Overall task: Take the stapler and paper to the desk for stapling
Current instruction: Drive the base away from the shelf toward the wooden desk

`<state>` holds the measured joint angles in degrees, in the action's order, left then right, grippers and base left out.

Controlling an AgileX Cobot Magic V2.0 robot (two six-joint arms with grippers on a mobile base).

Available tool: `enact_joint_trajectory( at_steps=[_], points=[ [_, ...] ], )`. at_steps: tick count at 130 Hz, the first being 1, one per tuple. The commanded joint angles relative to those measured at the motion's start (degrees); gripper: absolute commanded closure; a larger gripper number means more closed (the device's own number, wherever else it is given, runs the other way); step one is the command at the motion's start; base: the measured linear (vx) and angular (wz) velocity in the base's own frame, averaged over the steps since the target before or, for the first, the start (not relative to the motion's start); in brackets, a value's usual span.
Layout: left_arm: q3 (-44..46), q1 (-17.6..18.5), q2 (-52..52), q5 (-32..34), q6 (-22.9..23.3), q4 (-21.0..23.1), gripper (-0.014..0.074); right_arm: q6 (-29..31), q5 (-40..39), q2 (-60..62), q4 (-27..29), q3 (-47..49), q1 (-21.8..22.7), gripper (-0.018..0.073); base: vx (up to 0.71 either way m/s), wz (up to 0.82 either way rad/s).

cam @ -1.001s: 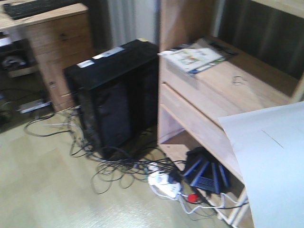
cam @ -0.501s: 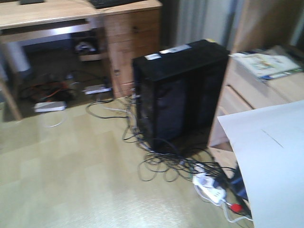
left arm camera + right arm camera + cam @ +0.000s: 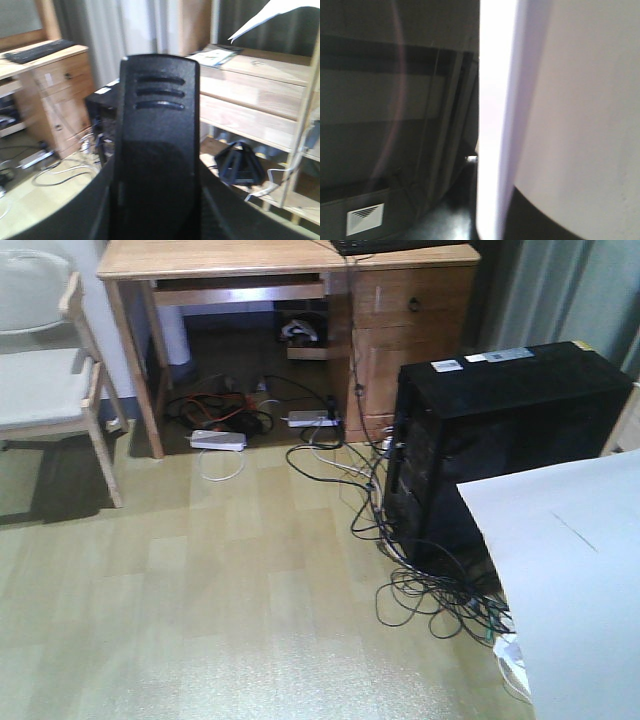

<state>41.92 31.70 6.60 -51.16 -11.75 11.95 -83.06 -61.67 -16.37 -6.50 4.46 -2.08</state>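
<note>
Nearest of all, the paper point(image 3: 570, 580) hangs in the air at about 4 o'clock of the front view, its faint crease showing. The right wrist camera sees it edge-on and very close, but only dark parts of the right gripper show at the bottom, so I cannot tell how it is gripped. In the left wrist view the stapler point(image 3: 157, 125) fills the middle, a black body with three grooves, its long axis pointing up and away from the lens. The left gripper point(image 3: 157, 222) merges into the dark blur around its lower end, so I cannot tell whether the jaws are pressed onto it. Farther out, a tangle of cables point(image 3: 430, 590) lies on the floor at the foot of a black computer tower point(image 3: 500, 440) at 2 o'clock. Beyond bare floor, the desk point(image 3: 220, 255) stands at 12 o'clock, well apart from both carried things, its top running 9-to-3 across the view, with a drawer unit point(image 3: 410, 330) at its right end. By my reading, both items have yet to reach the desk. The left arm looks better placed, since the tower and cables lie between the right side and the desktop.
</note>
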Motion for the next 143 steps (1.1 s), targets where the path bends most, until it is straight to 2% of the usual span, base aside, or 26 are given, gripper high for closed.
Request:
enact_joint_trajectory(
  at_steps=[1,143],
  points=[
    [1.4,0.3,0.9,6.5,0.1,1.1,0.0603,0.5,-2.6,-0.7,-0.1,1.5,0.4,0.0565,0.02,0.31],
    [1.4,0.3,0.9,6.5,0.1,1.1,0.0603,0.5,-2.5,-0.7,-0.1,1.5,0.4,0.0565,0.11,0.12]
  ],
)
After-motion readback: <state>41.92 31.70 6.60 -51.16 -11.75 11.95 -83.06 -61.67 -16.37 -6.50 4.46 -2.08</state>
